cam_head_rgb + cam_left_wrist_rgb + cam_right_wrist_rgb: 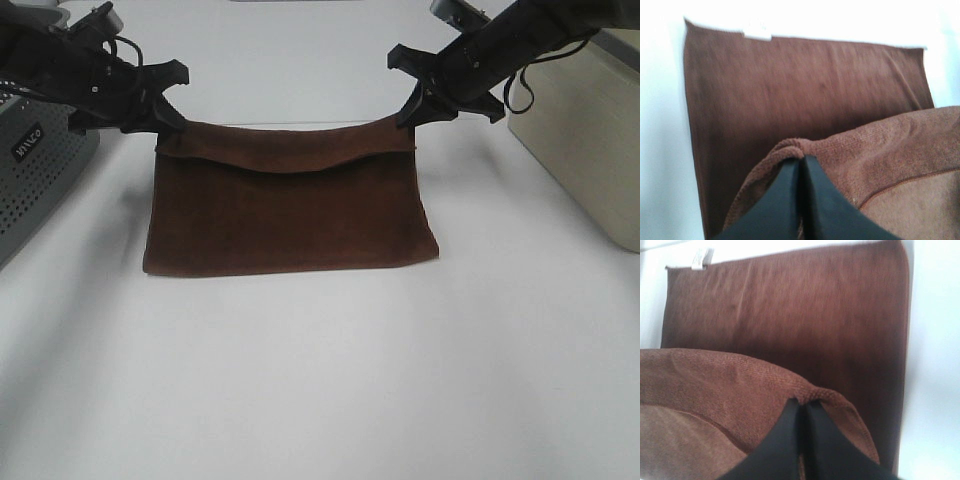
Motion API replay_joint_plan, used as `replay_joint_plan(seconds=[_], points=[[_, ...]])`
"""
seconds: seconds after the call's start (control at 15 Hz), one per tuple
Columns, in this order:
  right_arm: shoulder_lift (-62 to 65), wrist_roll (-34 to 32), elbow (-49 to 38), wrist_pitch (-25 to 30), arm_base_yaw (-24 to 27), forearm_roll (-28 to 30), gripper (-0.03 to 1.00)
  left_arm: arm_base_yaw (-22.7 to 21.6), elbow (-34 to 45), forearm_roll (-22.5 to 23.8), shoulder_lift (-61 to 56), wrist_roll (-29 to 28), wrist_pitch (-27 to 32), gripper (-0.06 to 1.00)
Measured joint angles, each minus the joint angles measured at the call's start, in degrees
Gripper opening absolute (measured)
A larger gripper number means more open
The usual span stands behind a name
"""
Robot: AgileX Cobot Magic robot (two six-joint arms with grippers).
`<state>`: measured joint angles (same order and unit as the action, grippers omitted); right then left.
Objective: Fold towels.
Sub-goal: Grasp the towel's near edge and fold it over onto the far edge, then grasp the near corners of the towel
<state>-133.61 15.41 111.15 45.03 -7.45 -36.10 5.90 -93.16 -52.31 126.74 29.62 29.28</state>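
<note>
The dark reddish-brown towel lies on the white table, its near edge lifted and sagging between the two arms. My left gripper is shut on the towel's near left corner; the left wrist view shows the closed fingers pinching the cloth. My right gripper is shut on the near right corner; the right wrist view shows the closed fingers on the cloth. A small white tag sits at the towel's far edge, also in the right wrist view.
A grey perforated box stands at the left edge of the table. A beige bin stands at the right edge, close behind the right arm. Bare white table lies in front of the towel.
</note>
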Motion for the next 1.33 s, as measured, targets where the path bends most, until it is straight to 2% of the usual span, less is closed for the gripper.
replay_joint_plan(seconds=[0.07,0.4,0.67,0.8,0.87,0.93,1.0,1.07,1.13,1.2,1.33], points=[[0.0,0.0,0.0,0.0,0.0,0.0,0.0,0.0,0.0,0.0,0.0,0.0,0.0,0.0],[-10.83,-2.92,16.84,-1.03,0.0,6.19,0.0,0.0,-14.15,-0.17,10.89,0.0,-2.92,0.0],[-14.15,-2.98,18.96,-5.96,0.0,9.34,0.0,0.29,-18.85,-1.15,16.21,0.0,-6.3,0.0],[-14.21,-2.98,18.96,-6.25,0.0,9.34,0.0,0.74,-18.85,-1.15,17.02,0.0,-7.1,0.05],[-14.21,-2.98,18.96,-6.47,0.0,8.88,0.03,0.86,-18.85,-1.15,17.13,0.0,-7.28,0.14],[-14.21,-2.98,18.96,-6.47,0.0,8.59,0.13,0.86,-18.85,-1.15,17.13,0.0,-7.28,0.28],[-14.21,-2.98,18.96,-6.47,0.0,8.48,0.27,0.86,-18.91,-1.15,17.13,0.0,-7.28,0.45],[-14.21,-2.98,18.96,-6.25,0.0,8.37,0.44,0.86,-18.96,-1.15,17.13,0.0,-7.28,0.61],[-14.09,-2.98,18.96,-3.32,0.0,9.0,0.71,0.86,-18.96,0.06,16.9,0.0,-6.7,0.8],[-13.69,-2.98,18.96,-1.03,0.0,10.14,0.76,0.8,-18.96,1.49,16.27,-0.06,-5.21,0.83],[-12.26,-2.98,18.96,4.24,0.0,11.97,0.78,0.23,-18.96,4.13,14.38,-0.86,0.23,0.84]])
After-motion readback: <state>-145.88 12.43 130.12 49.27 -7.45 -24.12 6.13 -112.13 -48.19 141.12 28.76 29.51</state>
